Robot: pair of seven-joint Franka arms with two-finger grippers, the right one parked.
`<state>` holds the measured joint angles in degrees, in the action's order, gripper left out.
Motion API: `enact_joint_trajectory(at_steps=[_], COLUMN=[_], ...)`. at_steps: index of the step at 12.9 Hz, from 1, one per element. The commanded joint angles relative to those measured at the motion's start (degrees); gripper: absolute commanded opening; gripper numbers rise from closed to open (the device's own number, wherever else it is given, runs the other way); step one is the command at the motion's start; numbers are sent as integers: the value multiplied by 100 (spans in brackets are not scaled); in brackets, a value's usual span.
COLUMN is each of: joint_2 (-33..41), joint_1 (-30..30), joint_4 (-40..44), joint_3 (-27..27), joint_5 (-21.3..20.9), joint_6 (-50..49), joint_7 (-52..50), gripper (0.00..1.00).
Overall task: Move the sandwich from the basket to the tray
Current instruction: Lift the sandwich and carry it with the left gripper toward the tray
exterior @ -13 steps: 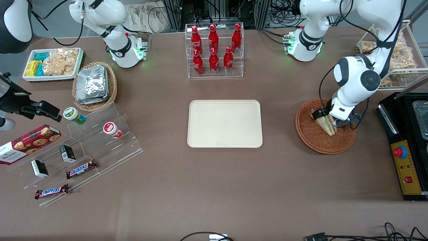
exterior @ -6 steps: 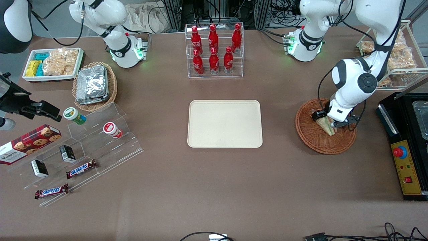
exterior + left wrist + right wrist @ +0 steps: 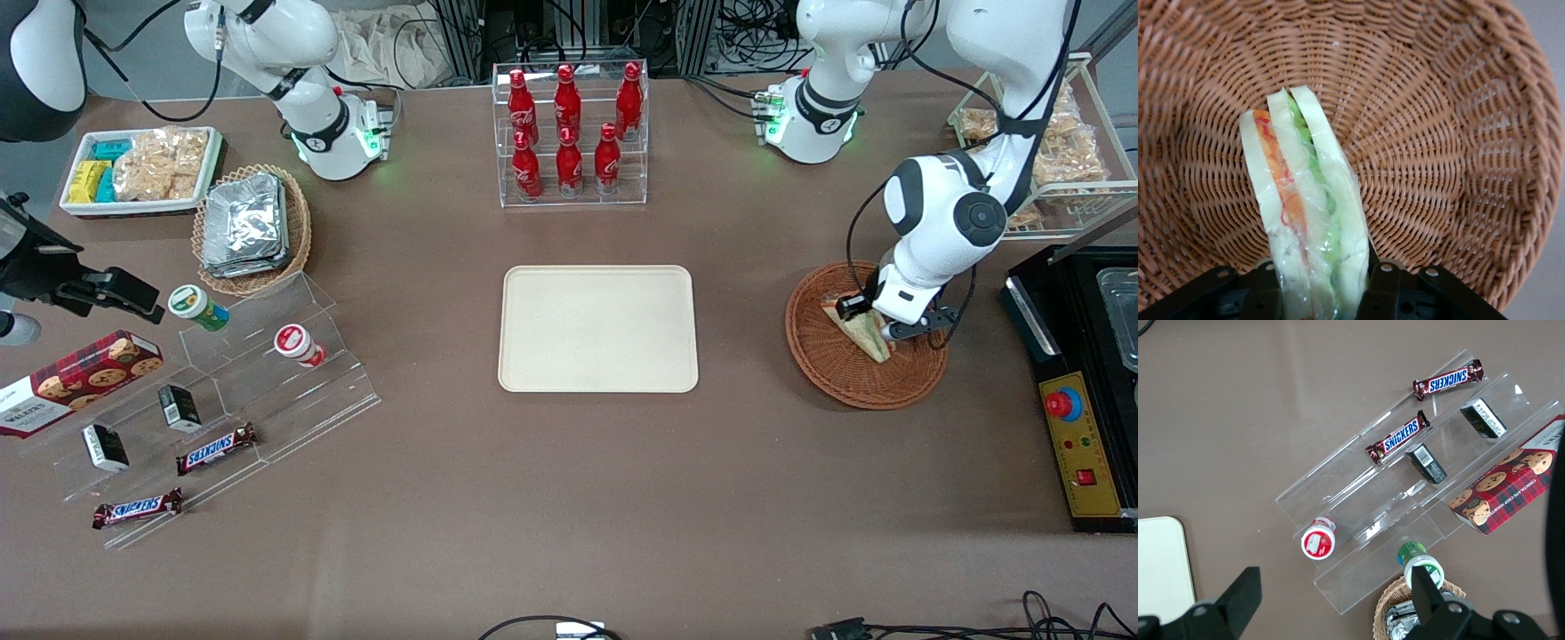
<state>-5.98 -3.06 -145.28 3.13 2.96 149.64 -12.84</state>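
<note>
At the right of the frame the left gripper (image 3: 867,318) sits low in the round basket (image 3: 822,364), fingers (image 3: 1388,293) closing on the sandwich (image 3: 864,331), which rests on the weave on its edge. It looks light and soft, the clear wrap slick, so a gentle pinch across the bread faces near the thick end should hold it; the tray (image 3: 597,329) waits mid-frame, well apart

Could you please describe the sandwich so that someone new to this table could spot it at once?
Find the round brown wicker basket toward the working arm's end of the table, beside the cream tray. The gripper is closing its jaws on the sandwich inside: a clear-wrapped wedge of pale bread with orange and green filling, unlike the foil packets elsewhere.
</note>
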Motion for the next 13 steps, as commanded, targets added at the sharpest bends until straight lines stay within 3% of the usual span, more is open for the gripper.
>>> enact_joint_trajectory(at_steps=[1, 4, 7, 10, 13], joint_2=[412, 790, 695, 686, 651], joint_1=[51, 51, 51, 51, 51], joint_4=[245, 1322, 3474, 4812, 5308], joint_3=[-6, 56, 169, 599, 1353], joint_5=[-85, -94, -94, -286, -314], joint_6=[-661, -2388, -4797, -5951, -6411], joint_7=[-34, -43, -61, -60, -69], gripper=[16, 16, 17, 17, 18])
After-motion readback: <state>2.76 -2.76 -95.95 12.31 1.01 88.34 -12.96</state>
